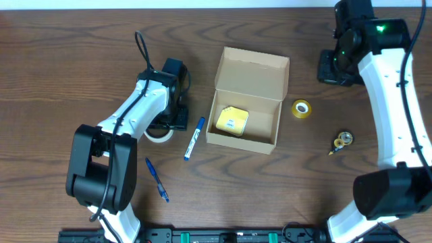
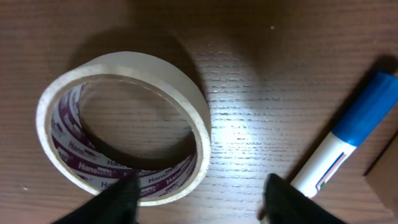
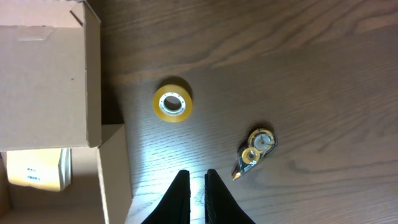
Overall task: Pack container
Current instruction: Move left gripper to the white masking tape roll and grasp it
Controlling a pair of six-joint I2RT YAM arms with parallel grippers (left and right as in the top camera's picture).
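Your left gripper (image 2: 200,190) was spread wide over the tape roll (image 2: 124,158), the marker (image 2: 348,140) lying apart beside it; your right gripper (image 3: 197,180) hung pinched together, empty.

A block (image 1: 231,121) lies in the container (image 1: 251,67), marker (image 1: 194,138) left, roll (image 1: 301,109) right.

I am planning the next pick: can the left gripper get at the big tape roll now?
Probably yes. The left gripper is open right above the tape roll, nothing covers the roll, and the blue marker lies apart beside it.
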